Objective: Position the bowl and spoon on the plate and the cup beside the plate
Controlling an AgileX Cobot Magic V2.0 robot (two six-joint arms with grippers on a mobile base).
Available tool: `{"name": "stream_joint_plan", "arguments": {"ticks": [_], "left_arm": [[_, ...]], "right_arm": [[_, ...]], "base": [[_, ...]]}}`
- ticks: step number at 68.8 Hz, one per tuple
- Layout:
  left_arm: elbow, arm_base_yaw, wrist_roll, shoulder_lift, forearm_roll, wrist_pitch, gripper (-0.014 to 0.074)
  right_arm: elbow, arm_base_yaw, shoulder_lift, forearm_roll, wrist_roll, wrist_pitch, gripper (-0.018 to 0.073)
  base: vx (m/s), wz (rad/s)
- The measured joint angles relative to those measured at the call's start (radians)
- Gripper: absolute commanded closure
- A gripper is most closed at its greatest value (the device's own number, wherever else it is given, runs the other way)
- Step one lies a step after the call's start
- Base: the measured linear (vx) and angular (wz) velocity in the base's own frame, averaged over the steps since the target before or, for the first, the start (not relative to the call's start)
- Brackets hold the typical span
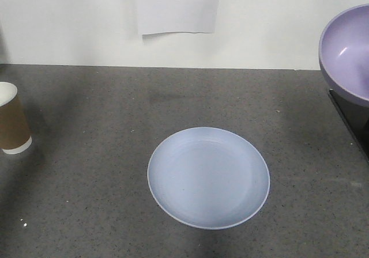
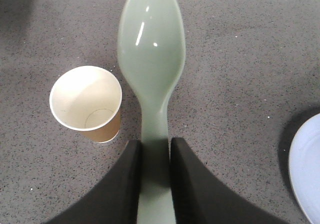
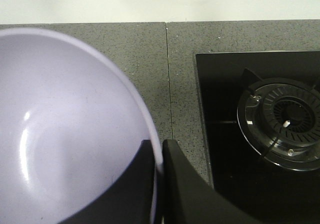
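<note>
1. Your left gripper (image 2: 155, 149) is clamped on the handle of the spoon (image 2: 152, 49): the two black jaws press against either side of the flat handle, and the oval scoop points forward, hollow side up, above the grey countertop (image 2: 240, 74)
2. Your right gripper (image 3: 159, 151) is pinched on the rim of the bowl (image 3: 65, 134), one jaw inside the bowl and one outside
3. In the front view the bowl (image 1: 349, 50) hangs at the right edge of the picture, tilted so that you see its lavender inside, over the near edge of the black hob (image 1: 351, 117) and well apart from the plate
4. The plate (image 1: 207, 177) lies flat in the middle of the countertop with nothing on it; your left wrist view catches only its rim (image 2: 306, 169) at the lower right
5. The cup (image 1: 12, 120) stands upright at the far left of the countertop, well apart from the plate; from the left wrist it (image 2: 86, 101) shows just left of the spoon's neck, mouth open upward
6. Beyond the bowl, the right wrist view shows a burner (image 3: 287, 119) set in the hob
7. A white sheet of paper (image 1: 177, 7) hangs on the wall (image 1: 69, 22) behind the countertop
</note>
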Motion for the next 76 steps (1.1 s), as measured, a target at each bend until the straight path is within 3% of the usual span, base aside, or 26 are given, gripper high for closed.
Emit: {"name": "stream_joint_plan", "arguments": {"ticks": [76], "left_arm": [[0.000, 0.000, 0.000, 0.000, 0.000, 0.000, 0.0603]], "right_arm": [[0.000, 0.000, 0.000, 0.000, 0.000, 0.000, 0.0566]], "base": [[0.00, 0.01]]}}
